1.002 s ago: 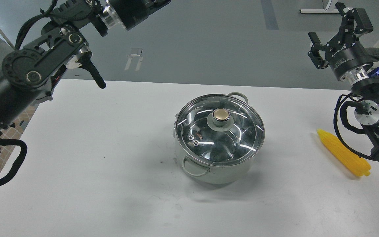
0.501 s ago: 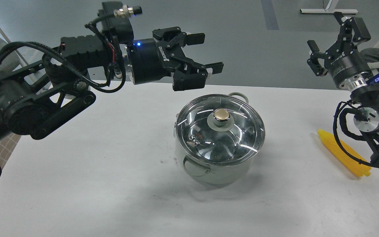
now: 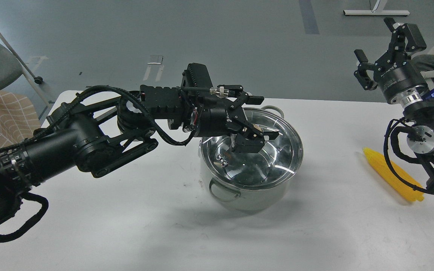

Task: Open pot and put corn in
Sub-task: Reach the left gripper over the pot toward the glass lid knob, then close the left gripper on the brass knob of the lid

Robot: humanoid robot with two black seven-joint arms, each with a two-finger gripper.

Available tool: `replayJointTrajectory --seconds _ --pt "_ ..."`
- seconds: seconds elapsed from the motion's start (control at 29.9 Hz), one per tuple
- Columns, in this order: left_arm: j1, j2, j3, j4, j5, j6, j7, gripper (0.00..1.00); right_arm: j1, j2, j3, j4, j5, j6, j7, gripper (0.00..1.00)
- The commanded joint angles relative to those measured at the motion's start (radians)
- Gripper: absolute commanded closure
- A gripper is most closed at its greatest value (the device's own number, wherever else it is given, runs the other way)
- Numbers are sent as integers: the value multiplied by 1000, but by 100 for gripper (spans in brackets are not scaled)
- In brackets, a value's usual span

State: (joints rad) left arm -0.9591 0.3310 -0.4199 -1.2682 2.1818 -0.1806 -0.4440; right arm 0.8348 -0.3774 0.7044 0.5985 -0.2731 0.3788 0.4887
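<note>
White flat desk (image 3: 107, 226) carries one round shiny stainless-steel pot (image 3: 252, 190) near its middle, with one round glass lid (image 3: 277, 158) on it. One black left arm reaches in low from the left, level across the desk, its left gripper (image 3: 256, 126) spread wide just above the lid's gold knob (image 3: 255, 129). One right gripper (image 3: 384, 47) is raised at the far right, pointing up, fingers parted. One bright yellow tapered corn cob (image 3: 392, 174) lies on the desk's right side, well apart from the pot.
</note>
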Motion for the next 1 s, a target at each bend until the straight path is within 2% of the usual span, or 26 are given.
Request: replayJointTrajectory --seconds 0.0,0.5,0.57,0.6,0.67,0.7,0.8,0.97 --pt "8 -16 27 10 0 1 1 5 -6 0 1 0 0 0 0 0" --pt "76 8 15 12 0 1 11 9 -11 0 1 3 0 0 0 0" --pt "76 7 15 13 0 1 11 12 -13 0 1 4 0 0 0 0" --pt "77 8 15 13 0 1 11 14 -13 0 1 4 0 0 0 0" --pt "86 7 13 13 0 0 13 28 -16 0 1 4 0 0 0 0" --pt "86 7 13 13 0 0 13 28 -16 0 1 4 0 0 0 0" --pt "99 7 12 23 0 3 13 39 -19 0 1 11 0 -1 0 0" --pt "100 7 7 26 -1 4 13 63 -20 0 1 14 -1 -1 0 0"
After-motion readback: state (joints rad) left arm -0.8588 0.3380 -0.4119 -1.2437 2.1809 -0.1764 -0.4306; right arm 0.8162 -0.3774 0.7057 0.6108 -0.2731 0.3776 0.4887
